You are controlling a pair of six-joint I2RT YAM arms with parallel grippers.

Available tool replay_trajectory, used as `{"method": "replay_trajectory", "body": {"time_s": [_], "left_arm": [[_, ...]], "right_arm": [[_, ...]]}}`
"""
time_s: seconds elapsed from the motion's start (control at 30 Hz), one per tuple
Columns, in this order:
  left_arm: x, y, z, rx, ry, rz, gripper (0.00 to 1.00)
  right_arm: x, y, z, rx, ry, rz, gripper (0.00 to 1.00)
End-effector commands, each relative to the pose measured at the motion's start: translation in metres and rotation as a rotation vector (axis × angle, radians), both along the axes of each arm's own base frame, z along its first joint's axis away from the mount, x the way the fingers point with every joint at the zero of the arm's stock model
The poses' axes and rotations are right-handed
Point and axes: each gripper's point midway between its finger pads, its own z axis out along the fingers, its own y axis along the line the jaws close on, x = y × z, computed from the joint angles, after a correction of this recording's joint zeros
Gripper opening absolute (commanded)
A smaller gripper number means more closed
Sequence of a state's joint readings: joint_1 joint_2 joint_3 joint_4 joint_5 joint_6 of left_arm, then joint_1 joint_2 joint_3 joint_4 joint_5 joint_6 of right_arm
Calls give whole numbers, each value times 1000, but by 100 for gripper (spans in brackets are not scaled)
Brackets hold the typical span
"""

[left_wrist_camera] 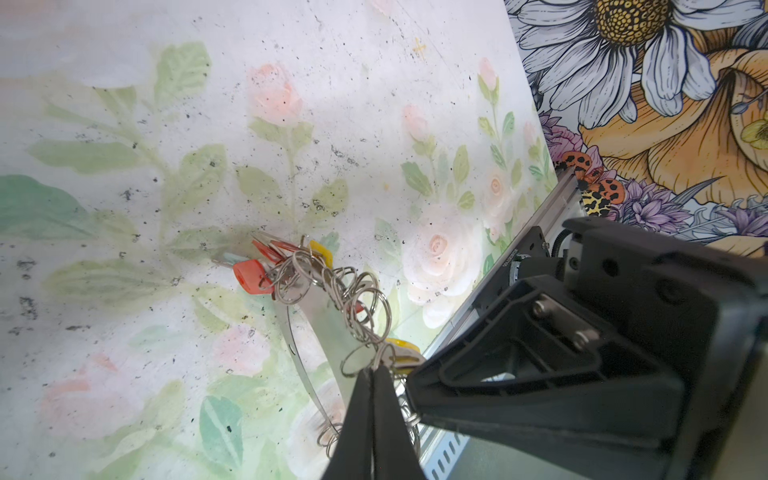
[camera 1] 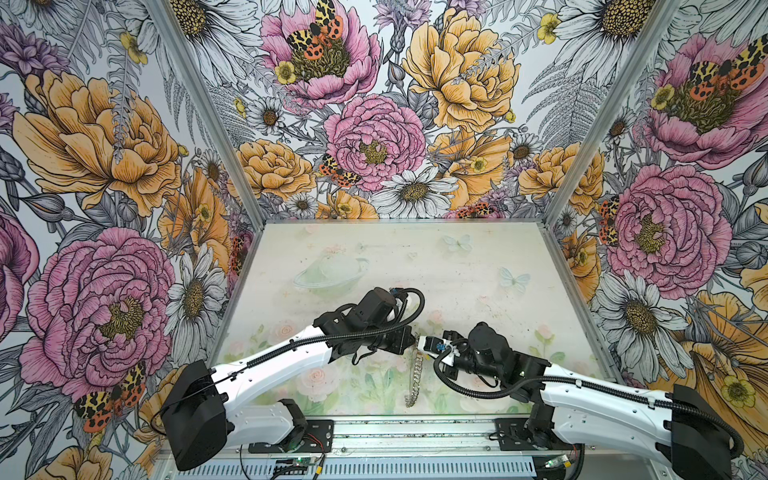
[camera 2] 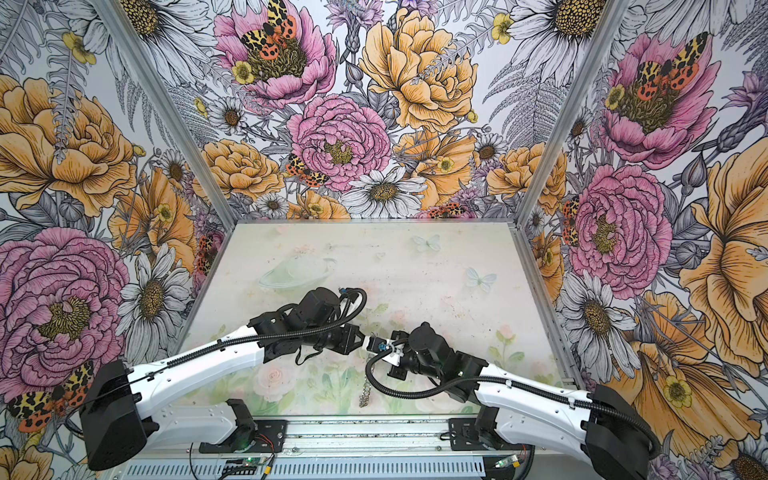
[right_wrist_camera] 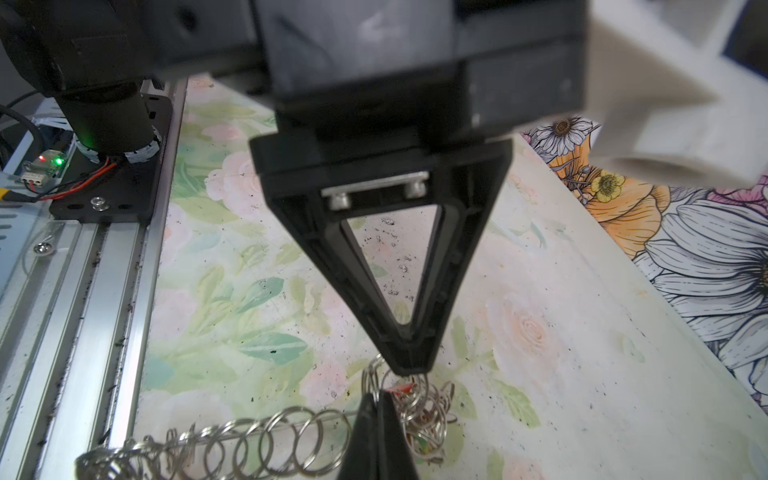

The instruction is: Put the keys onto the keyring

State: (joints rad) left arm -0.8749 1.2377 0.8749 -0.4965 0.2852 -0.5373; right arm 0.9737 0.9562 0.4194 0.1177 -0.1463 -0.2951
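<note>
In both top views the keyring hangs edge-on like a chain, its lower end on the table. My left gripper and right gripper meet tip to tip at its upper end. In the left wrist view the flat grey hoop carries several split rings. The left gripper is shut on a split ring wire, right beside a yellow-tagged key. More keys, with red tags and a yellow tag, hang at the far end. The right gripper is shut on the keyring's ring-fringed edge.
The floral table is walled in by flowered panels on three sides. An aluminium rail with the arm bases runs along the front edge. The left gripper's triangular finger stands close in front of the right wrist camera.
</note>
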Motion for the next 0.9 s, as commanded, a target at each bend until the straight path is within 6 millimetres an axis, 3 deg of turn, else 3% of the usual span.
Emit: {"method": "replay_trajectory", "body": {"time_s": [0.0,0.47,0.87], "left_arm": [[7,24,-24,93,26,80,0],[9,28,-33,101,50,93,0],[4,20,-31,43,36,60,9]], "right_arm": [[13,5,57,203,-84,-50,0],[29,-9,89,458,-57,-150,0],[40,-17,96,559,-40,-222,0]]}}
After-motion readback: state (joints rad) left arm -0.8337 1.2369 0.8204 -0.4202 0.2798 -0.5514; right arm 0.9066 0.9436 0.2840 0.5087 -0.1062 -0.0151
